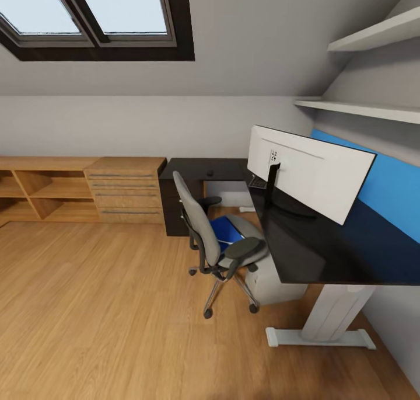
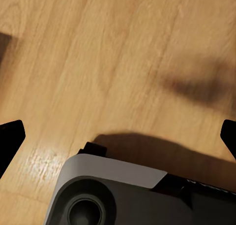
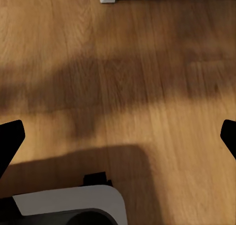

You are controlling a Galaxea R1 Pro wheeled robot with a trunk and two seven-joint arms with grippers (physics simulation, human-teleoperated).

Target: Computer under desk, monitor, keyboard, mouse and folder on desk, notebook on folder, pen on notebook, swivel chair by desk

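The monitor [image 1: 309,175] stands on the black desk [image 1: 326,248] with its white back towards me. Part of the keyboard [image 1: 257,182] shows behind its left end. The grey swivel chair [image 1: 204,230] stands at the desk's inner corner, with the blue folder [image 1: 227,230] lying on its seat. Behind the chair, a pale grey computer tower [image 1: 274,283] stands under the desk. The notebook and pen are out of view. Both wrist views look down on the wood floor: my left gripper [image 2: 118,139] and right gripper [image 3: 118,139] are open and hold nothing.
Light wooden low cabinets [image 1: 81,190] line the far wall on the left. The desk's white leg [image 1: 332,318] stands on the floor at the right. A small dark thing [image 1: 209,172], too small to name, lies on the desk's far wing. Wall shelves [image 1: 373,35] hang above.
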